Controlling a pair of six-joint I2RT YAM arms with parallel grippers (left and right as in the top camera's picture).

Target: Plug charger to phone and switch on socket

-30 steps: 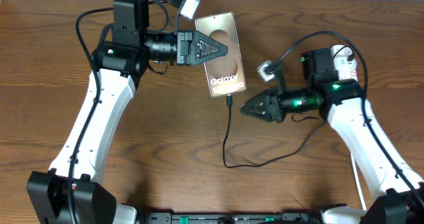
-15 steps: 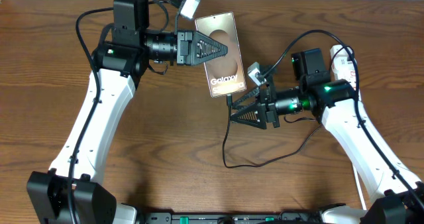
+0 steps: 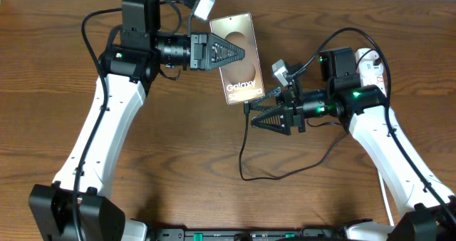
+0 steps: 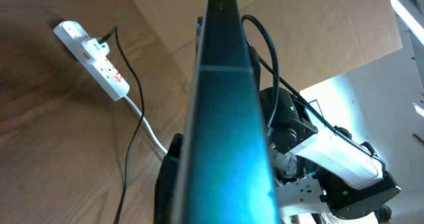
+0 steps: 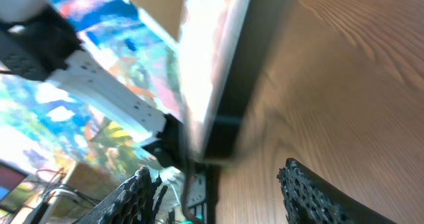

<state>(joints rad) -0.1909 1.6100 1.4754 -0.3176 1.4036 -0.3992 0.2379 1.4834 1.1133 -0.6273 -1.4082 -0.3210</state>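
Observation:
My left gripper point(image 3: 226, 53) is shut on the left edge of the phone point(image 3: 242, 63) and holds it up, its bronze "Galaxy" face toward the overhead camera. In the left wrist view the phone's edge point(image 4: 225, 118) fills the middle. The charger plug tip point(image 3: 246, 108) meets the phone's bottom edge. Its thin cable point(image 3: 243, 155) drops down and loops right. My right gripper point(image 3: 255, 115) is open, with its jaws either side of the plug. In the right wrist view the plug point(image 5: 220, 134) sits between the spread fingers point(image 5: 311, 197). The socket point(image 4: 99, 48) lies on the table.
The white socket strip point(image 3: 371, 68) lies at the far right of the wooden table point(image 3: 178, 162), partly under my right arm, with a white lead running toward the front edge. The cable loop point(image 3: 271, 175) lies on the table below my right gripper.
My right gripper turned and rose near the phone's bottom edge; its jaws now show spread. It has edged slightly back right. The left arm and phone have not moved.

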